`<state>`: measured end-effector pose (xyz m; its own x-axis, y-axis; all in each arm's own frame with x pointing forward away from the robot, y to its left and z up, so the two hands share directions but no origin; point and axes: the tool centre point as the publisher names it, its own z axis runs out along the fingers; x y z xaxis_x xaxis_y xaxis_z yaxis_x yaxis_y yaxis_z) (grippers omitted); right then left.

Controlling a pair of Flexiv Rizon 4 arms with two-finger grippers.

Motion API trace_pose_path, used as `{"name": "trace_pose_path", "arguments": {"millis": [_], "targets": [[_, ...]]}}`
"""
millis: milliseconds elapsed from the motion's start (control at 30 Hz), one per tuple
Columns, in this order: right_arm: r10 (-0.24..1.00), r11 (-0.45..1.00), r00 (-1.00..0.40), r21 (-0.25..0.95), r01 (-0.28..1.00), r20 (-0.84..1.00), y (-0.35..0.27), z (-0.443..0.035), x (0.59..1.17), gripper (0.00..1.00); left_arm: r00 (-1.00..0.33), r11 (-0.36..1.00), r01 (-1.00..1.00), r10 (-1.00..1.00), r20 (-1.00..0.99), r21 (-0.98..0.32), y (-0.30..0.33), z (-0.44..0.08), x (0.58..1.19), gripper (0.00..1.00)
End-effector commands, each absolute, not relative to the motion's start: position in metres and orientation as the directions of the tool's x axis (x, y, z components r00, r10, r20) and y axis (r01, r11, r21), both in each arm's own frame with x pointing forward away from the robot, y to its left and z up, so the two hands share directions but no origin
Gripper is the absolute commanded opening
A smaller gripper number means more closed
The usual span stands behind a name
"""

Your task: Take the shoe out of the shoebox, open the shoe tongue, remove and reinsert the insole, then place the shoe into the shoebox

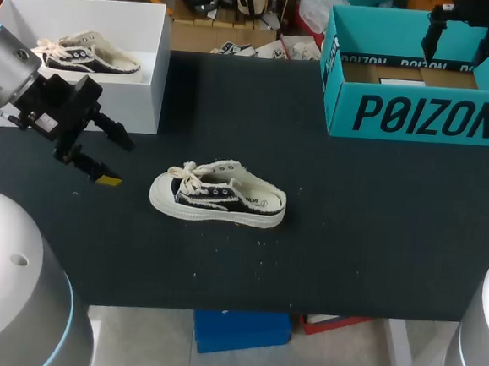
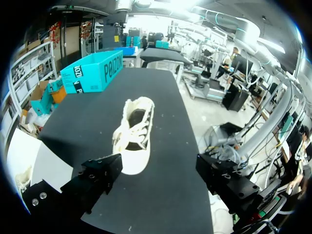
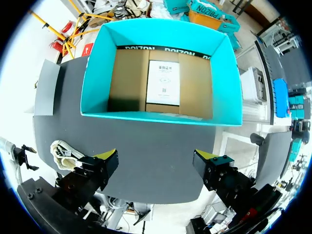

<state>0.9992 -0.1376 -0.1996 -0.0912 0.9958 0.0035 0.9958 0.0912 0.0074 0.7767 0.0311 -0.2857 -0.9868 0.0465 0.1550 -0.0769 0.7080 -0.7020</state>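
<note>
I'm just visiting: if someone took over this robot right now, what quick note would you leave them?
Left gripper: open, empty, just off the toe of the shoe.
Right gripper: open, empty, above the teal shoebox, which holds only a paper slip.
Shoe: upright on the table, touched by neither.
White box: holds a second shoe.
Done: shoe is out. Left: probably tongue, insole, boxing; insole progress can't be judged.

Black-and-cream shoe [image 1: 218,200], white-soled; teal shoebox [image 1: 419,116], black lettering; white box [image 1: 139,103]; black table [image 1: 359,234].
</note>
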Motion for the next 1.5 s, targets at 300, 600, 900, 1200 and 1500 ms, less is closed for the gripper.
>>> {"name": "trace_pose_path", "arguments": {"millis": [300,600,900,1200,1500], "targets": [[0.702,0.702,-0.666,0.085,0.707,-0.253,-0.085,-0.203,0.919,1.0,-0.987,0.708,-0.075,0.046,0.152,-0.703,0.031,-0.287,0.776,1.0],[0.702,0.702,-0.666,0.085,0.707,-0.253,-0.085,-0.203,0.919,1.0,-0.987,0.708,-0.075,0.046,0.152,-0.703,0.031,-0.287,0.776,1.0],[0.597,0.802,-0.776,0.168,0.573,-0.205,-0.054,-0.223,0.907,1.0,-0.987,0.708,-0.075,0.046,0.152,-0.703,0.031,-0.287,0.776,1.0],[0.386,0.892,-0.918,0.292,0.344,-0.097,-0.016,-0.235,0.875,1.0,-0.987,0.708,-0.075,0.046,0.152,-0.703,0.031,-0.287,0.776,1.0],[0.374,0.891,-0.923,0.308,0.333,-0.087,-0.012,-0.234,0.871,1.0,-0.987,0.708,-0.075,0.046,0.152,-0.703,0.031,-0.287,0.776,1.0]]}}
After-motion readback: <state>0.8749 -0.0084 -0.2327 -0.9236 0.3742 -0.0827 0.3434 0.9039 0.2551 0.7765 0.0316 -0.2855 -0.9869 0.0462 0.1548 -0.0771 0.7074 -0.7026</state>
